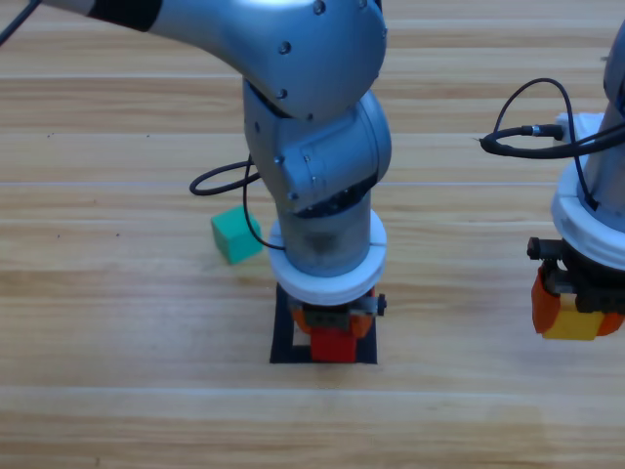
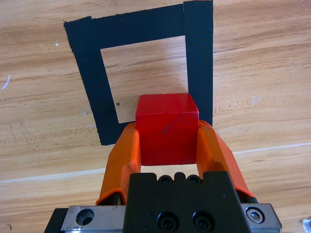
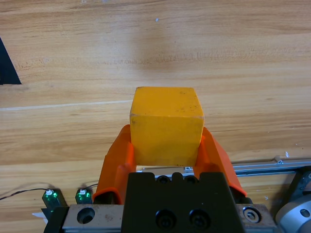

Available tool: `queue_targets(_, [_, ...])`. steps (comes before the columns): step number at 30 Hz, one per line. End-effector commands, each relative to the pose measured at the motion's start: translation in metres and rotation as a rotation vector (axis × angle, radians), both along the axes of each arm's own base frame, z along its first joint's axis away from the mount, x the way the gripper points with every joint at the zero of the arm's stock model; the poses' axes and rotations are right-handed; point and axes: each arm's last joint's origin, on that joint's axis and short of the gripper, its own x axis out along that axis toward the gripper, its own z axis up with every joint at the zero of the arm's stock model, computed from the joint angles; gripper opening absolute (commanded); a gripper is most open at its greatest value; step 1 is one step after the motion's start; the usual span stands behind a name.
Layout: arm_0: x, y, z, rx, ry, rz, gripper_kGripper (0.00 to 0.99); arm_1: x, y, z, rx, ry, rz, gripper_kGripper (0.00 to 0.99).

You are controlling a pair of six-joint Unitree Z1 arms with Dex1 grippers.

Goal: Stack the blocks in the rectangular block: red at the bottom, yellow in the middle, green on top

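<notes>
at the centre of the pale wooden worktop (image 1: 117, 391), the flat black tape outline of a near-square rectangle (image 1: 280, 337), largely covered from above by the grey left arm (image 1: 312, 147). directly over the outline, the left gripper (image 1: 335, 330), orange jaws closed against two opposite sides of the small matte red cube (image 1: 334, 344). in the left wrist view, same gripper (image 2: 168, 141) pinching the red cube (image 2: 167, 127), cube poised over the near edge of the tape outline (image 2: 146, 24), partly covering the near tape strip and the bare wood inside; whether resting on the worktop or held just above, cannot tell.

just beside the outline on the left, outside it, the small matte teal-green cube (image 1: 235, 234), sitting alone on the wood, turned slightly askew, a thin black cable (image 1: 220, 181) looping near it.

at the right edge, well apart from the outline, the right gripper (image 1: 574, 315), jaws clamped on the small matte yellow cube (image 1: 572, 322). in the right wrist view, gripper (image 3: 166, 145) squeezing the yellow cube (image 3: 166, 121) from both sides, bare wood grain beyond, a dark corner of tape (image 3: 7, 65) at the far left edge.
</notes>
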Motion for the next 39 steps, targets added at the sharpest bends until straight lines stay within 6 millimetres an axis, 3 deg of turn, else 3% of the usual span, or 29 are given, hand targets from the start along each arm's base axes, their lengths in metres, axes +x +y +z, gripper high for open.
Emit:
queue_targets(1, [0.005, -0.004, -0.021, 0.045, 0.016, -0.007, 0.227, 0.002, -0.017, 0.02, 0.052, -0.062, -0.03, 0.02])
queue_targets(18, [0.031, 0.017, -0.018, 0.036, 0.01, 0.03, 0.227, 0.004, -0.018, 0.021, 0.059, -0.069, -0.021, 0.02])
queue_targets(39, [0.028, 0.001, -0.026, 0.023, 0.01, 0.083, 0.232, 0.008, -0.021, 0.018, 0.052, -0.067, -0.024, 0.02])
